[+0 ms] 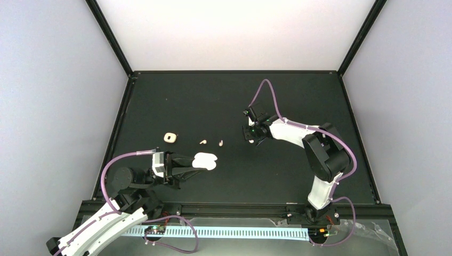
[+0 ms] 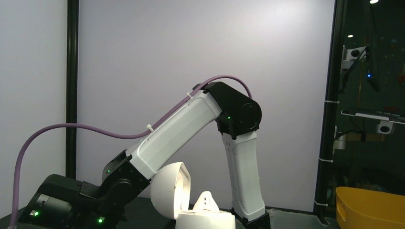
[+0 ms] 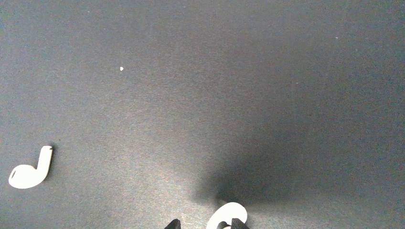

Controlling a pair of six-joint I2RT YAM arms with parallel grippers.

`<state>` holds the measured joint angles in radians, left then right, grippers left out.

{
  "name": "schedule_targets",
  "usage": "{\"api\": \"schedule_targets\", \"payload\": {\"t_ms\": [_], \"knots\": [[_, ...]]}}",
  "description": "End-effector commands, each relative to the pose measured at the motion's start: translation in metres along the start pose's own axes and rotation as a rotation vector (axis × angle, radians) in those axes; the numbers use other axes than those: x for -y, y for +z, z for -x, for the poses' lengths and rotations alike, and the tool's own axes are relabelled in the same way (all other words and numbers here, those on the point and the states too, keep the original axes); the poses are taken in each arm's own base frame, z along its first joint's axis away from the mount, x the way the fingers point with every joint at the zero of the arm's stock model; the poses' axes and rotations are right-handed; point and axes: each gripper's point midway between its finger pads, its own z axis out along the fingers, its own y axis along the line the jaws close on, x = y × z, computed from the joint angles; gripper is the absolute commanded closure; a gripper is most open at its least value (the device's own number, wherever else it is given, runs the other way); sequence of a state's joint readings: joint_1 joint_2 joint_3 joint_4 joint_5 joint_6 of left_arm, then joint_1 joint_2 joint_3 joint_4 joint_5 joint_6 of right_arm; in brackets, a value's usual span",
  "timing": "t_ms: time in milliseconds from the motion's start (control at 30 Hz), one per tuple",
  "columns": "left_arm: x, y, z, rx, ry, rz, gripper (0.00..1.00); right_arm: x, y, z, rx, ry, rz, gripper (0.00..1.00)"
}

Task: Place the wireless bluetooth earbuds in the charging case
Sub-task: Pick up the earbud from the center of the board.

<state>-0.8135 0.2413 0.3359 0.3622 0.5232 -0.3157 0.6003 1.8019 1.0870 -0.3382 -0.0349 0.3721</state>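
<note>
Earbuds point(image 1: 203, 142), top view: 2 pale buds loose on table point(image 1: 298, 96) near centre, side by side, not touching, a little toward left edge from right tool point(image 1: 249, 136).
Right wrist view: white bud point(image 3: 29, 171) flat on table, stem pointing up-right. Second bud point(image 3: 228, 214), also white, at bottom of pic betw. fingertips point(image 3: 237, 222) of right tool. Clamped or not: cannot tell, as only the very tips are in shot and a small gap shows on one side.
Charging case point(image 1: 205, 161): white, lid open, toward front-left of table. Clamped in left tool point(image 1: 198, 162), jaws closed on its body.
Left wrist view: lid point(image 2: 171, 191) tipped back. Seated bud point(image 2: 205, 200), white, standing in base of case.
Beige item point(image 1: 170, 138): small, squarish w/ hole in middle. On table to left of loose pair, apart from them, nearer left edge.
Yellow bin point(image 2: 370, 207): off table, lower right of left wrist view.
</note>
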Motion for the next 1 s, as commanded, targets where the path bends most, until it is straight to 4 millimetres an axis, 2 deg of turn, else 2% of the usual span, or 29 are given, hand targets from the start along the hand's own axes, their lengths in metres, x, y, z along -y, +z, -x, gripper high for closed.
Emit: {"api": "schedule_targets", "payload": {"t_ms": [0,467,700,967], "knots": [[0.001,-0.002,0.005,0.018,0.012,0.008,0.98,0.008,0.001,0.000,0.005,-0.009,-0.053,0.75],[0.000,-0.002,0.003,0.018,0.007,0.005,0.98,0.014,-0.002,0.000,0.018,-0.012,-0.083,0.81],[0.001,-0.002,0.003,0.022,0.006,0.005,0.98,-0.003,-0.020,0.016,0.082,0.005,-0.001,0.67],[0.001,-0.002,0.003,0.023,0.005,0.005,0.98,-0.019,-0.016,0.020,0.065,0.017,0.048,0.65]]}}
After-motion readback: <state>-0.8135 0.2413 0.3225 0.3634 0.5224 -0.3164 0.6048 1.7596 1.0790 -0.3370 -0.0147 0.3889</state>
